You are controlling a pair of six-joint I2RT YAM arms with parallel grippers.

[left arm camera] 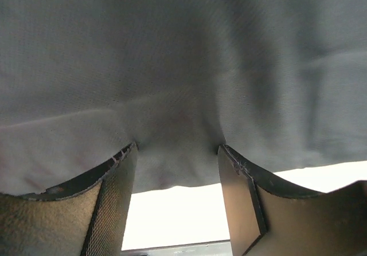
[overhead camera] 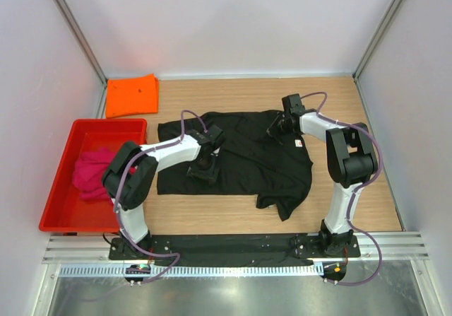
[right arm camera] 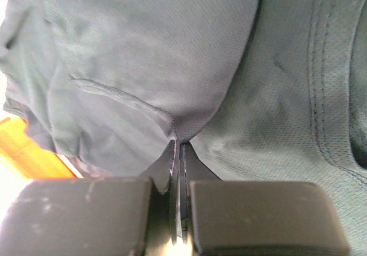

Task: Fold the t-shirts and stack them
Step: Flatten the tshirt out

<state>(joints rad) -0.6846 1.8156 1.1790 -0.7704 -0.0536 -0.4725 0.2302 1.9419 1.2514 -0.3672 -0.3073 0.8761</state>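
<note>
The black t-shirt (overhead camera: 247,153) lies spread across the middle of the table, its small white tag (overhead camera: 299,143) near the right side. My left gripper (overhead camera: 203,169) rests on its left part with jaws open, and black cloth (left arm camera: 183,67) bulges between the fingertips (left arm camera: 176,147). My right gripper (overhead camera: 275,126) is at the shirt's far right part, shut on a pinched fold of the black cloth (right arm camera: 179,144). The orange t-shirt (overhead camera: 132,95) lies folded at the back left. The magenta-pink t-shirt (overhead camera: 93,173) is bunched in the red tray.
The red plastic tray (overhead camera: 106,126) stands at the left edge of the table. White walls and metal posts close in the back and sides. Bare wood (overhead camera: 212,213) shows in front of the black shirt.
</note>
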